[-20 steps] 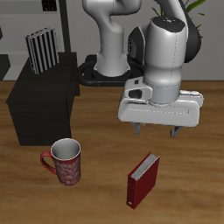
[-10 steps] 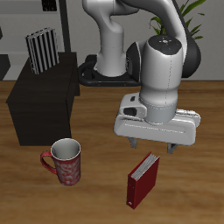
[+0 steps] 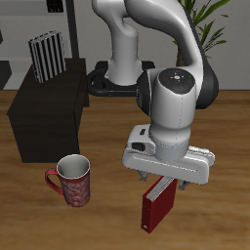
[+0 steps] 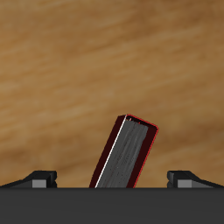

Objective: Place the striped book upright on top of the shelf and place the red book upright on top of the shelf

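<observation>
One gripper (image 3: 163, 183), jaws spread wide, has dropped from its earlier height over the table (image 3: 225, 146) and now hangs just above the red book (image 3: 157, 204), which stands upright near the front edge between the fingertips (image 4: 40, 178). Far back, the striped book (image 3: 44, 57) stands upright atop the shelf (image 3: 49, 112). A red patterned mug (image 3: 73, 182) sits nearby, unmoved.
</observation>
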Controlling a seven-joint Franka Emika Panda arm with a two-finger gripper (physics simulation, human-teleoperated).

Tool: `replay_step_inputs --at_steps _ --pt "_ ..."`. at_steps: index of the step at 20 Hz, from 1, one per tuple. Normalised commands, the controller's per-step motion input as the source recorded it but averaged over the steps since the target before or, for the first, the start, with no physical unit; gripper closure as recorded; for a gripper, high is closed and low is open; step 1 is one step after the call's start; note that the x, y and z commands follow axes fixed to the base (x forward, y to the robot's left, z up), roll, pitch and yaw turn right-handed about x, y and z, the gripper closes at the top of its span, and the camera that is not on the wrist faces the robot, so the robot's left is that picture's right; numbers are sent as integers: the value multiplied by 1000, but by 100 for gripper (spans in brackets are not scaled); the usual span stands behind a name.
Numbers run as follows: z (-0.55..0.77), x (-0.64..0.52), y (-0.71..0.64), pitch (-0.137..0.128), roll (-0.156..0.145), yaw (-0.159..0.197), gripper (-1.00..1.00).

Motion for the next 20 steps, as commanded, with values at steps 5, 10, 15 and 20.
replay_step_inputs --at_steps 5,10,15,20 --pt "-244 12 -111 32 -15 -58 -100" --pt "-168 -5 -137 17 10 -36 -100" --pt "-210 24 -68 57 -13 -32 100" --pt "-6 19 -10 1 3 -1 100"
